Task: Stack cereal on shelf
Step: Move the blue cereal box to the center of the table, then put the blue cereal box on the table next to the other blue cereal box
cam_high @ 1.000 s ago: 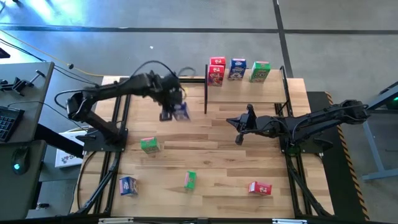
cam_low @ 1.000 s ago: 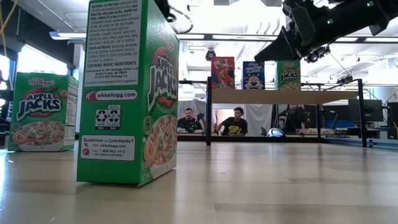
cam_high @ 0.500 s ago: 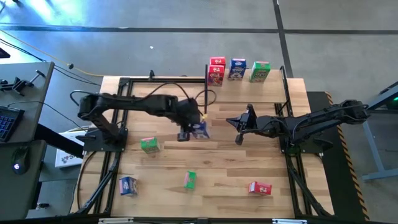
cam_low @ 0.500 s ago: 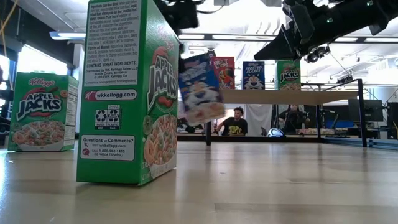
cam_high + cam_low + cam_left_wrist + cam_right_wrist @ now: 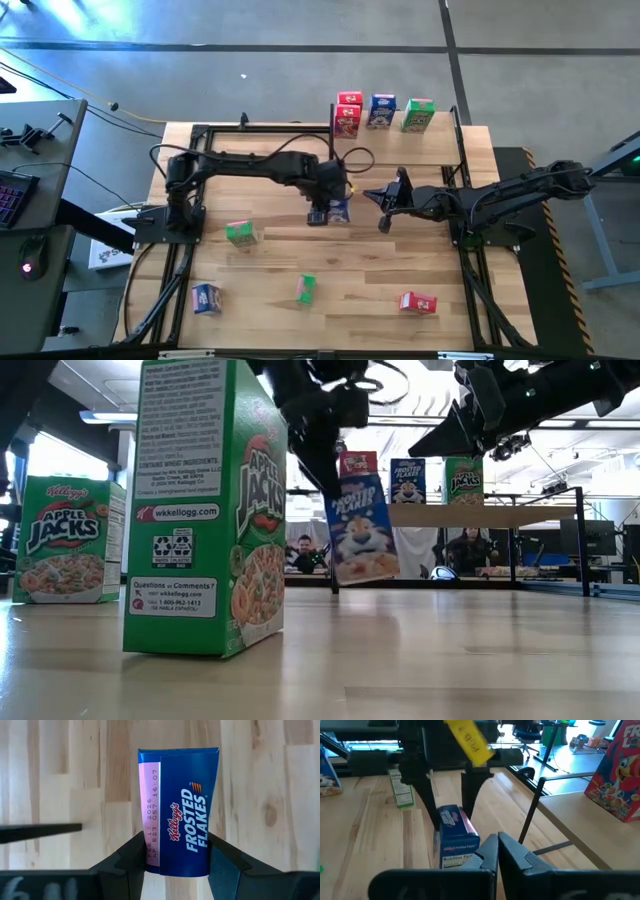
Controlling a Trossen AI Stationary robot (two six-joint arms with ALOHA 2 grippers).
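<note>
Holding a blue cereal box [image 5: 339,211] between its fingers [image 5: 131,862], the left end effector [image 5: 322,213] hangs over the middle of the desk [image 5: 350,290], in front of the shelf [image 5: 395,148]; in the low view the box hangs clear of the desk top, tilted slightly. The shelf sits at the desk's far edge, right of centre, with a red box [image 5: 348,113], a blue box [image 5: 381,110] and a green box [image 5: 418,114] upright on it in a row. The right end effector [image 5: 384,208] is just beside the held box, its fingers [image 5: 485,854] pressed together on nothing. On the desk, a green box [image 5: 239,233] lies toward the left edge, and near the front edge sit a blue box [image 5: 206,297], a green box [image 5: 306,289] and a red box [image 5: 418,302]
</note>
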